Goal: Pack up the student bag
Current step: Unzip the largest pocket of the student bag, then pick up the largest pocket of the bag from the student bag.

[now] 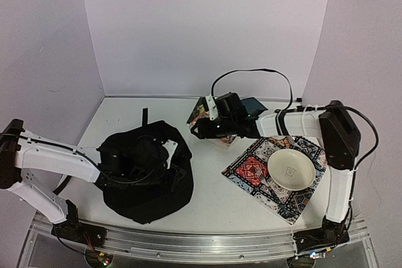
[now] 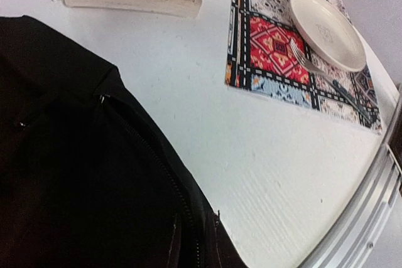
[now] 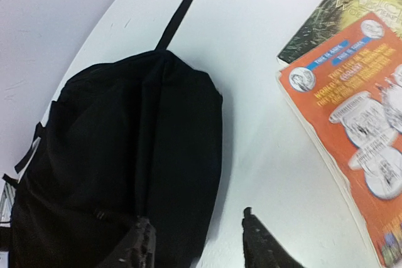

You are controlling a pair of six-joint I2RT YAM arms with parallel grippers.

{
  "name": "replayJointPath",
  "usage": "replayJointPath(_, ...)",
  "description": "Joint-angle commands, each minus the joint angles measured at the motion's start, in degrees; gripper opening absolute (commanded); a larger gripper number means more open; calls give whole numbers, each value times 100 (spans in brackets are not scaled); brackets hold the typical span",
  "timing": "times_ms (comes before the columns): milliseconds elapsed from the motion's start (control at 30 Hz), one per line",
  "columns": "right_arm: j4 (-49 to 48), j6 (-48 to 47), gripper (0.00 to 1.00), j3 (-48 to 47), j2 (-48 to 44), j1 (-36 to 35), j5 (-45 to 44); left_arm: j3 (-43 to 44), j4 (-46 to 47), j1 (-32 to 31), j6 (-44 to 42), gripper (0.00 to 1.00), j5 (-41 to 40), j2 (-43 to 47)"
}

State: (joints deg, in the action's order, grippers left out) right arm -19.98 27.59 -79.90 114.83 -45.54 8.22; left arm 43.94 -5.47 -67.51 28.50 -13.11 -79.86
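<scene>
**Black Bag Slumped Left of Centre**

The white bench [image 1: 220, 208] carries the student bag [image 1: 147, 167], which lies left of centre near the front edge. A patterned placemat [image 1: 251, 171] lies to its right, with an orange book [image 3: 358, 136] overlapping a darker one behind it. A cream plate [image 1: 291, 169] sits on the mat. The right pincer [image 3: 198, 246] hovers between bag and books, fingers apart and empty. The left pincer [image 1: 112, 162] seems pressed into the bag, and I cannot tell its spread.
</scene>
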Motion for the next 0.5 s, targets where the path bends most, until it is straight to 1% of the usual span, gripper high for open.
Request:
replayJointPath(0,-140,185,53,726,-1197,-139,-393,895,863,283,141,11,-414,-770)
replayJointPath(100,-143,451,56,1314,-1694,-150,-615,1329,935,642,305,15,-113,-1266)
replayJointPath(200,-165,690,59,1811,-2075,-222,-801,1713,1042,941,367,26,410,-1630)
replayJointPath(267,-193,833,62,2113,-2298,-327,-929,1909,1043,1039,338,37,643,-1705)
replayJointPath(333,-253,1025,65,2325,-2450,-452,-1031,1936,1034,1066,299,50,668,-1587)
replayJointPath(400,-317,1231,67,2479,-2560,-630,-1150,1855,996,1106,263,59,632,-1398)
replayJointPath(467,-345,1405,70,2554,-2601,-823,-1232,1714,843,1146,248,65,548,-1137)
